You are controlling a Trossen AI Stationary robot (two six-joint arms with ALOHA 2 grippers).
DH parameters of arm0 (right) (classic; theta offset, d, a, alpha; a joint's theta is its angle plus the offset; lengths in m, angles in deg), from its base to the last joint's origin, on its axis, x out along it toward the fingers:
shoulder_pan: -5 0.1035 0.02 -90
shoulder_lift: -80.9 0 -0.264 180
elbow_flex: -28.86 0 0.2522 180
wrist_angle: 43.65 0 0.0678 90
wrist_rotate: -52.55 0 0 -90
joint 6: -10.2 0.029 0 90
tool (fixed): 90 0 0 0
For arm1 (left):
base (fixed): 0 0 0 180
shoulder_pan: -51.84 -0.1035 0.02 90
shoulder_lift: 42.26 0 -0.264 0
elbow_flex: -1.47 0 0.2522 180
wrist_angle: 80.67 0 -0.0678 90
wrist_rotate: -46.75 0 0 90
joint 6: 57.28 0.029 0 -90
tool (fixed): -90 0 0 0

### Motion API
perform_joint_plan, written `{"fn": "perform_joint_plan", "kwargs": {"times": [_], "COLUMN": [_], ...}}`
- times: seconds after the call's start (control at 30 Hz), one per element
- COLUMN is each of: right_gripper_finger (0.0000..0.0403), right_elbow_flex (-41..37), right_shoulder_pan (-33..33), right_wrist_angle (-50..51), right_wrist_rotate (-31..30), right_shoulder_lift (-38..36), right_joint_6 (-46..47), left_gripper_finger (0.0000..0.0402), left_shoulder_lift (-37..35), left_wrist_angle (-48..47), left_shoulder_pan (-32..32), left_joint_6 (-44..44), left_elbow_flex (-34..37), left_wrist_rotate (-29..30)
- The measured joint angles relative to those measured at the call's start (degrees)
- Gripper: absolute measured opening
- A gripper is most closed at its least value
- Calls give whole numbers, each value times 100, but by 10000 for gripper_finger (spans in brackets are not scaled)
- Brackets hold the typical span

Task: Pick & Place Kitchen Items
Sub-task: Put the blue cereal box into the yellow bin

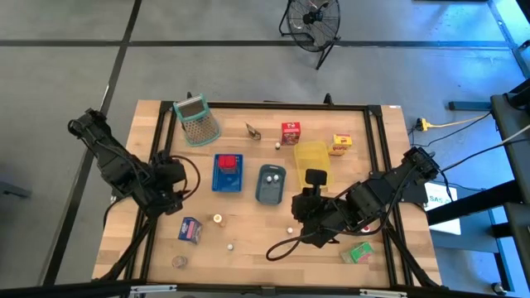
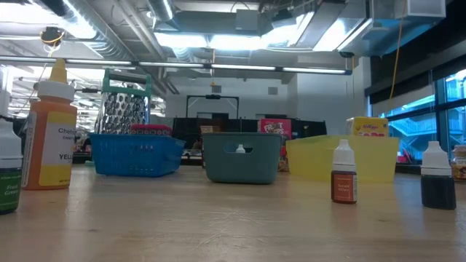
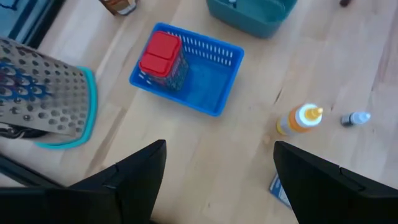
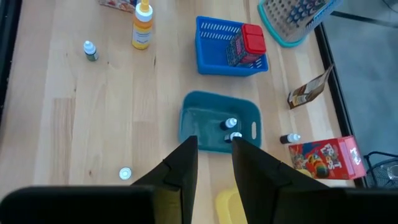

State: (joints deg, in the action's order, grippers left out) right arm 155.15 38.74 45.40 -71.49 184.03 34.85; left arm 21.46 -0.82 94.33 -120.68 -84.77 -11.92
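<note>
A lab or workshop hall: bare ceiling ducts [image 2: 320, 29], concrete floor [image 1: 66, 50], a fan [image 1: 313, 21] at 12 o'clock

Both arms are showing as black, chunky jointed segments with matte housings. The left arm [image 1: 124, 170] is running from a knobby shoulder block at the far left into a boxy wrist; a thin black cable is looping off that wrist. The right arm [image 1: 377, 194] is carrying a square black camera block near its wrist, and a black cable is trailing from it in a long curve. The left gripper [image 3: 217, 180] is presenting two broad, flat, dark wedge-shaped fingers. The right gripper [image 4: 214, 165] is presenting two narrower dark tapered fingers [image 4: 183, 168], smooth-faced, with no markings legible.
</note>
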Motion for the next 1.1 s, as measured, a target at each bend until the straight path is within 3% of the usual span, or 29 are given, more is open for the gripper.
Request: {"fn": "perform_joint_plan", "kwargs": {"times": [0.23,0.63,1.1], "right_gripper_finger": [101,101,101], "right_elbow_flex": [0,0,0], "right_shoulder_pan": [-2,-2,-50], "right_wrist_angle": [7,6,-119], "right_wrist_rotate": [0,2,-68], "right_shoulder_lift": [0,0,0], "right_joint_6": [-6,-7,-463], "left_gripper_finger": [299,363,363], "left_shoulder_lift": [0,2,754], "left_wrist_angle": [0,-17,-20], "left_shoulder_pan": [21,17,5], "left_joint_6": [-50,-142,-2893], "left_elbow_flex": [0,0,0], "left_wrist_rotate": [81,194,-1650]}}
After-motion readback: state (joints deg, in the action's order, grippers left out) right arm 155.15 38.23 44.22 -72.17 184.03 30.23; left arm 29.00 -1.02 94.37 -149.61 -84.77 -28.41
